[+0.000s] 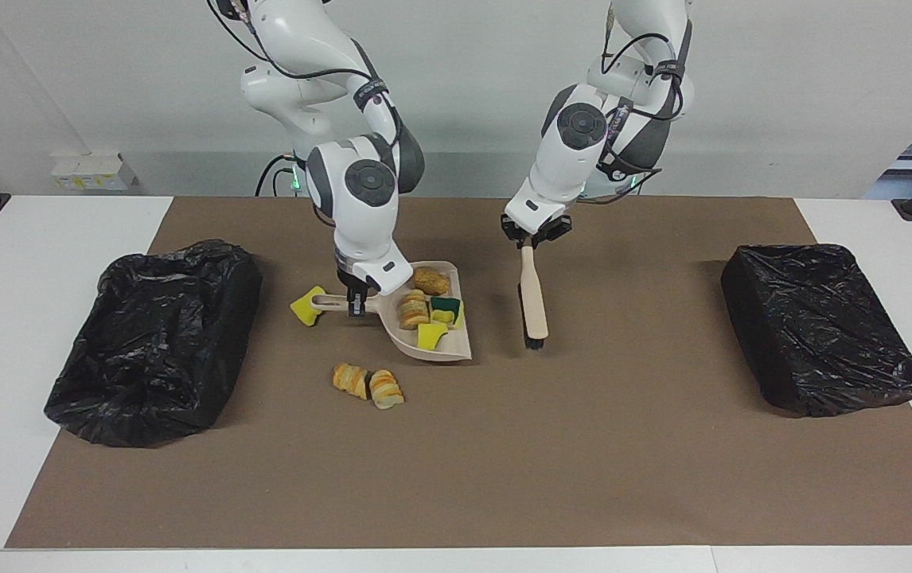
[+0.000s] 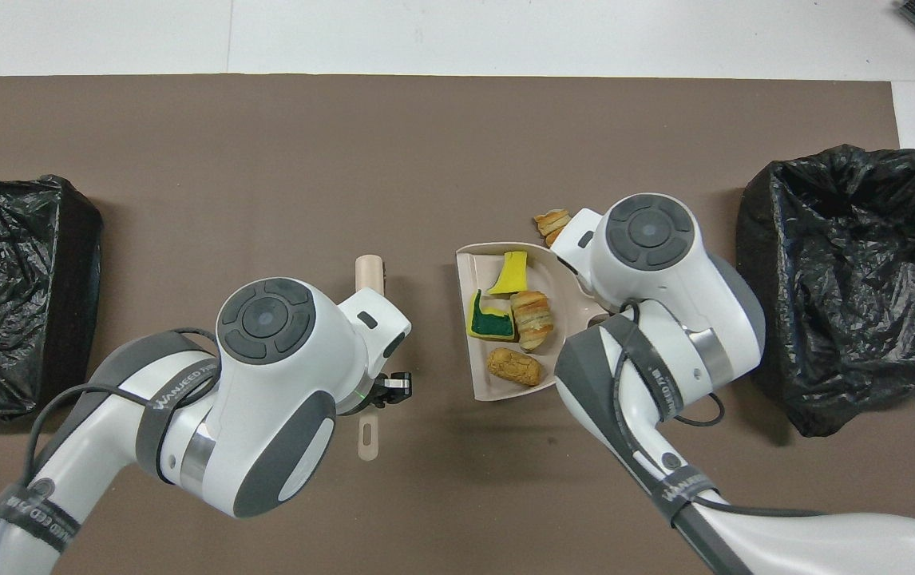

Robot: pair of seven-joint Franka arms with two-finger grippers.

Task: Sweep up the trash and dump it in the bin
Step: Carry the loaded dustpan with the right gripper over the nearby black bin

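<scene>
My right gripper [image 1: 356,303] is shut on the handle of the beige dustpan [image 1: 456,348], which is held above the brown mat. In the pan lie two bread chunks [image 1: 430,280], a green-yellow sponge bit [image 1: 446,310] and a yellow sponge bit [image 1: 430,335]. On the mat lie a yellow sponge bit [image 1: 306,307] by the handle's end and two bread chunks [image 1: 367,384] farther from the robots than the pan. My left gripper [image 1: 534,237] is shut on the beige brush [image 1: 534,301], beside the pan's mouth. In the overhead view the right wrist hides the right gripper.
An open black-bagged bin [image 1: 157,342] stands at the right arm's end of the table, also in the overhead view [image 2: 849,279]. A second black-bagged box [image 1: 822,326] stands at the left arm's end. The brown mat [image 1: 504,461] covers the table's middle.
</scene>
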